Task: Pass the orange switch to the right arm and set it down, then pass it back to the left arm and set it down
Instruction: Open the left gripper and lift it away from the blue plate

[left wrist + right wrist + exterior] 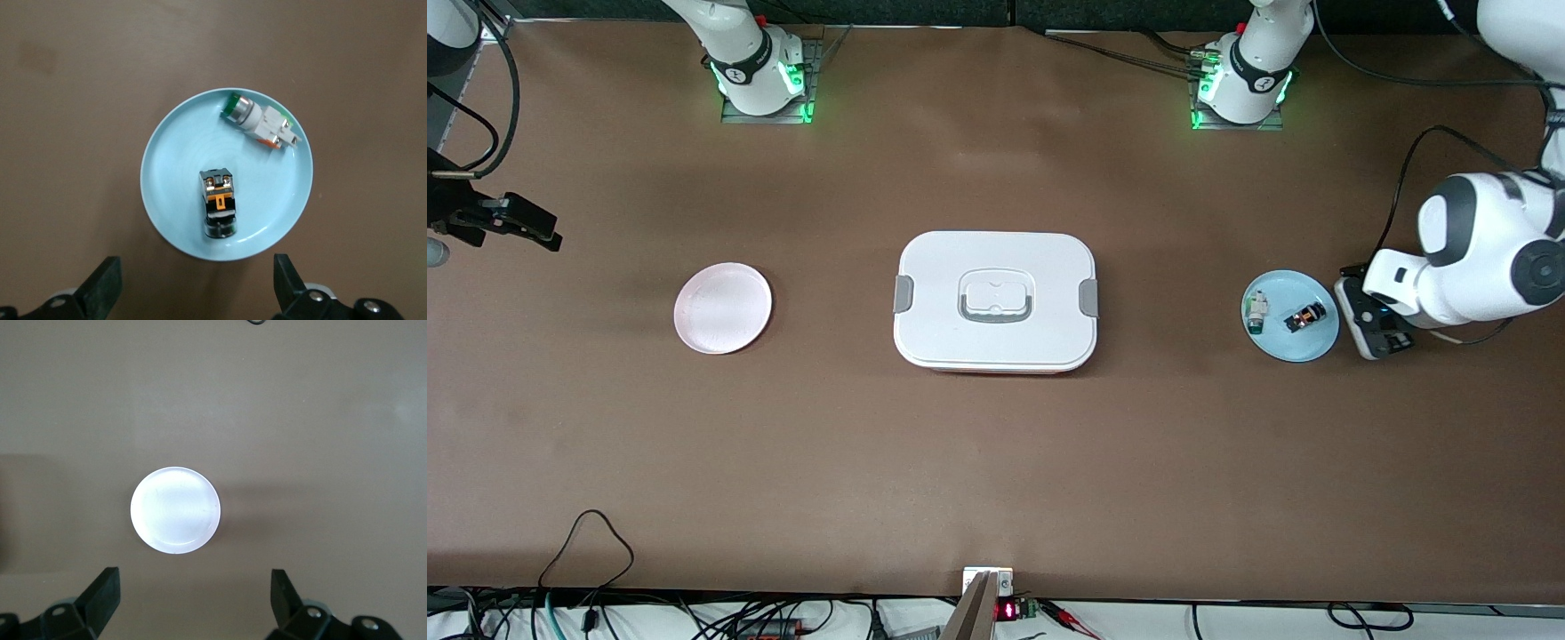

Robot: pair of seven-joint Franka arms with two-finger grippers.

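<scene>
Fingers (103, 287) of the left gripper (197, 287) stand spread wide, empty, over the table beside the blue plate (1320, 342); the right gripper (193, 600) gapes likewise near the pink plate (722, 308). Between the plates sits the box (996, 300). On blue lie a white-and-green component (261, 122) and the orange switch (219, 203).

A: The counter (996, 462) looks like a matt brown sheet, smooth, with faint scuffs.

B: And the box (996, 267)?

A: Smooth white plastic with a soft sheen; its latches and handle are matt grey plastic.

B: The plates?

A: The blue plate (173, 180) is glossy, like glazed ceramic or hard plastic. The pink plate (722, 308) has a duller sheen.

B: The switch (219, 203)?

A: Black plastic, orange plastic tab, small shiny metal screws. The green switch (260, 121) has a bright metal collar.
</scene>
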